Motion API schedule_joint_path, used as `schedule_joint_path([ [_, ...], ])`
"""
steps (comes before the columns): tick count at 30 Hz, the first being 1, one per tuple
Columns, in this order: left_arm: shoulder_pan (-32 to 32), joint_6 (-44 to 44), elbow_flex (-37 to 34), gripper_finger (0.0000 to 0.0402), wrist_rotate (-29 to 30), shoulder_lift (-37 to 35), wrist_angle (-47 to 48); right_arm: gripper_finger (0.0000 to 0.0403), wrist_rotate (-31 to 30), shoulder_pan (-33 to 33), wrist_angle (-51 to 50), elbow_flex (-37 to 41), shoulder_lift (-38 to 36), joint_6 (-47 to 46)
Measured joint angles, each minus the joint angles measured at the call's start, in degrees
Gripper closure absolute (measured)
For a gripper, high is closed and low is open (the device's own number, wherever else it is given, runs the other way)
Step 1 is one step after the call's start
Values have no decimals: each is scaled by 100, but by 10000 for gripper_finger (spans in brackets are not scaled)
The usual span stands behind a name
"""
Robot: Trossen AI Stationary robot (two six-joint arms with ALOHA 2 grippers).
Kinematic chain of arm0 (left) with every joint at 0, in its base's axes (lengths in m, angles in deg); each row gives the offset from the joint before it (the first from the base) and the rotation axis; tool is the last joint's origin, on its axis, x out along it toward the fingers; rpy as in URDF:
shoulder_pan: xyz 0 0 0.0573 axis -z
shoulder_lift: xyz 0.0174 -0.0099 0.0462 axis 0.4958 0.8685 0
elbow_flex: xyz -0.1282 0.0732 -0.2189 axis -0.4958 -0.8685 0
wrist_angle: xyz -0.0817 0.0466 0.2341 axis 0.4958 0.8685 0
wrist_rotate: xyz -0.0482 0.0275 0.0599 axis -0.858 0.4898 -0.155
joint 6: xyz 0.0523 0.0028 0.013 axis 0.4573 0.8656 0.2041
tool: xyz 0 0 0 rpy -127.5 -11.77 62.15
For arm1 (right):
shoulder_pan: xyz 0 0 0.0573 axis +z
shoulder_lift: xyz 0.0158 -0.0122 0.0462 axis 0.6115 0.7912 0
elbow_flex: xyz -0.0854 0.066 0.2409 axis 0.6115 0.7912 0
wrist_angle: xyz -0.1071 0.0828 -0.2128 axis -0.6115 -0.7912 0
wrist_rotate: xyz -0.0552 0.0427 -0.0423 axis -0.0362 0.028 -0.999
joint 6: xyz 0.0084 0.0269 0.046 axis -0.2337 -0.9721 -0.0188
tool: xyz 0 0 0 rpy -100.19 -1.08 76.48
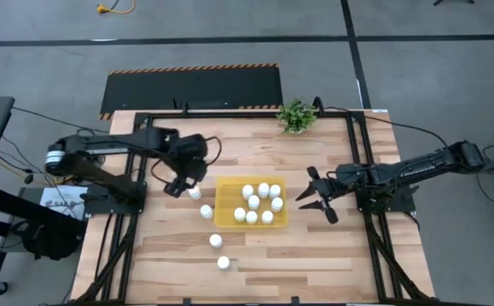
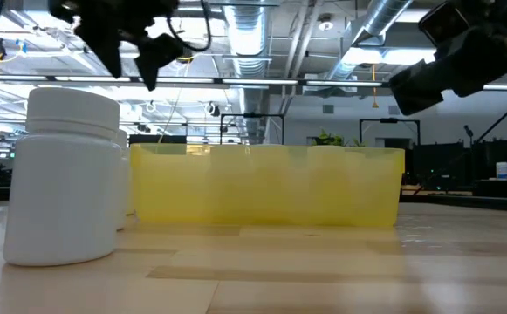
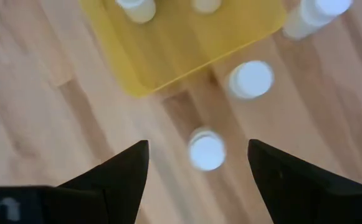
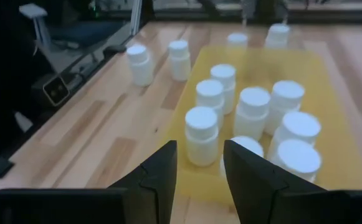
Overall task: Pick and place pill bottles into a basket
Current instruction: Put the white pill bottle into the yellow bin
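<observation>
The left gripper (image 1: 181,180) hovers with fingers spread wide and empty above a small white cylindrical pill bottle with a round cap (image 1: 195,193), which stands on the pale wooden table (image 1: 315,255) just off the 9 o'clock side of the shallow bright-yellow plastic basket (image 1: 223,204). In the left wrist view that bottle (image 3: 206,150) sits between the two dark fingers but nearer one of them, so a straight descent could clip the cap and tip it over. A second loose bottle (image 1: 207,211) stands close by, and a wide-open finger may knock it on the way down. Two more wait toward 7 o'clock of the basket. Eight or so bottles, as far as the overhead view lets me count, already stand crowded inside; dropping another among them risks toppling neighbours. The right gripper (image 1: 317,197) waits at the basket's 3 o'clock side, fingers apart, holding nothing.
</observation>
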Motion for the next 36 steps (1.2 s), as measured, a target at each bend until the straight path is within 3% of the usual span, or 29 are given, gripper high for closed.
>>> schedule_joint_path([
  [7, 1, -696, -652, 138, -380, -682, -338, 278, 34, 163, -35, -306, 857, 155],
  [18, 284, -718, -650, 138, -468, -601, 160, 278, 36, 202, -16, -957, 1807, 325],
  [25, 287, -439, -822, 138, -213, -594, -43, 278, -2, 166, -28, -1185, 2006, 323],
  [32, 134, -437, -1521, 138, -602, -610, -529, 278, -136, 92, -15, -1233, 1991, 257],
  [36, 111, -415, -1588, 138, -464, -612, -663, 278, -137, 14, -20, -1233, 1993, 227],
])
